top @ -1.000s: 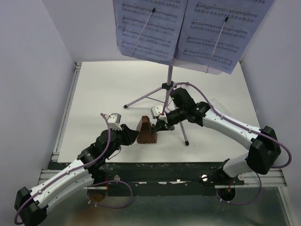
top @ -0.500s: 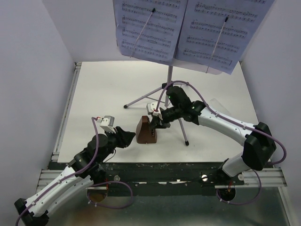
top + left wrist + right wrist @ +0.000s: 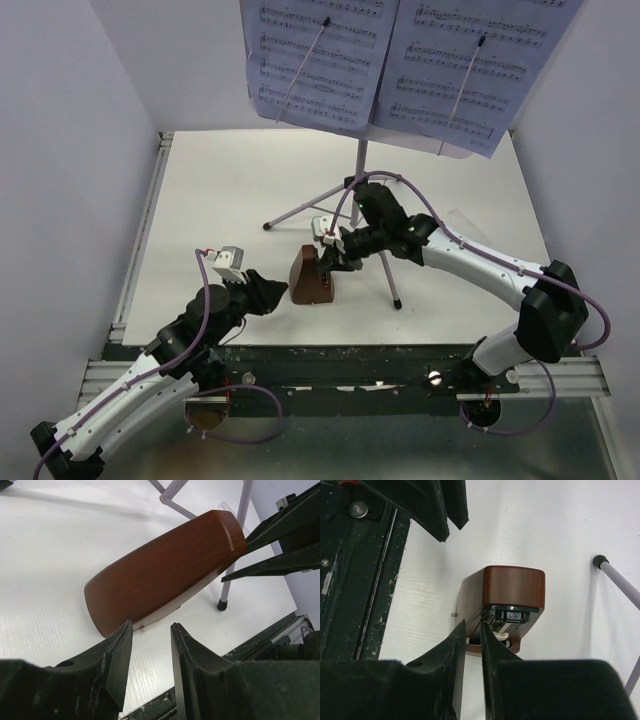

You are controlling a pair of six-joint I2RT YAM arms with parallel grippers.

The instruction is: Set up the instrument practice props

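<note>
The small brown metronome (image 3: 310,282) stands upright on the white table in front of the tripod. My right gripper (image 3: 338,260) reaches it from the right, and in the right wrist view (image 3: 472,622) its jaws are pinched on the right side of the metronome (image 3: 512,587), near the top. My left gripper (image 3: 275,292) is open and empty just left of the metronome (image 3: 165,575), with a clear gap between the jaws (image 3: 150,627). The music stand (image 3: 362,160) stands behind on its thin tripod. It holds lavender sheet-music pages (image 3: 320,60).
A tripod leg with a black foot (image 3: 398,303) ends just right of the metronome and under my right arm. It also shows in the right wrist view (image 3: 600,560). Lilac walls close in the left and right sides. The dark front rail (image 3: 350,360) runs along the near edge.
My left gripper let go of the metronome and drew back to the left about a second ago. Since half a second ago nothing has visibly moved. My right gripper stays on the metronome.
</note>
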